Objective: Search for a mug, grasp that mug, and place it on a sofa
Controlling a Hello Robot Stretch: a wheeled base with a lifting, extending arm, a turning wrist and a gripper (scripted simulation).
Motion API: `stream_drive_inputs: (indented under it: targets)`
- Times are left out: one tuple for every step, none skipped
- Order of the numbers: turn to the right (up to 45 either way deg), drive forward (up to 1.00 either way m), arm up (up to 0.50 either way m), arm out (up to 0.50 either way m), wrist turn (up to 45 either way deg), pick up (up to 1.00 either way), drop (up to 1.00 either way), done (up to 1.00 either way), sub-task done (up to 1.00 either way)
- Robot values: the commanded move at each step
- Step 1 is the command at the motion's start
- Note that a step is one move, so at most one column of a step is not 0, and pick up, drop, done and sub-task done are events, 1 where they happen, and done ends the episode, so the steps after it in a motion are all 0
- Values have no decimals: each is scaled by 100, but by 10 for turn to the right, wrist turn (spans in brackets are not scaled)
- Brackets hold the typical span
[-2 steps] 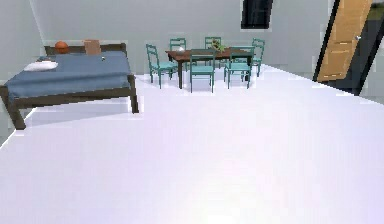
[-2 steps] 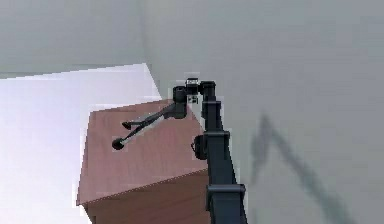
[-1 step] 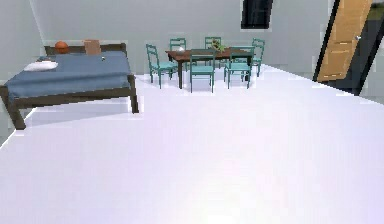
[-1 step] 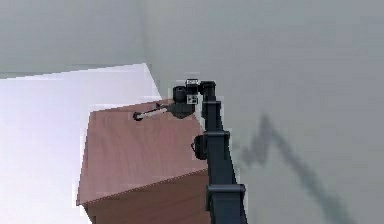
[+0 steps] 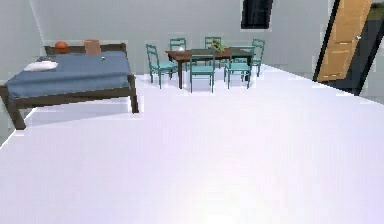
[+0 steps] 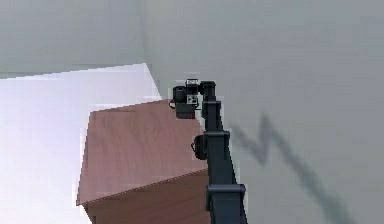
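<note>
In the arm side view the dark arm [image 6: 218, 150] rises from the bottom edge beside a reddish-brown wooden cabinet top [image 6: 135, 150]. At the arm's far end sit the white marker squares [image 6: 194, 84], and left of them the gripper [image 6: 178, 99], a dark lump at the cabinet's far corner against the grey wall. I cannot tell whether it holds anything.
In the forward view a bed [image 5: 70, 80] with a blue cover stands at the left, with an orange ball [image 5: 62, 46] and a white pillow [image 5: 40, 66] on it. A dark dining table [image 5: 208, 56] with teal chairs [image 5: 160, 66] stands at the back. An orange door [image 5: 348, 40] is at the right. Pale open floor [image 5: 200, 150] lies ahead.
</note>
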Motion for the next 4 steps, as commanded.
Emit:
stream_drive_inputs:
  targets:
    - [0,0,0,0,180,0,0,0,0]
    - [0,0,-30,0,0,0,0,0,0]
    - [0,0,0,0,0,100,0,0,0]
    - [0,0,10,0,0,0,0,0,0]
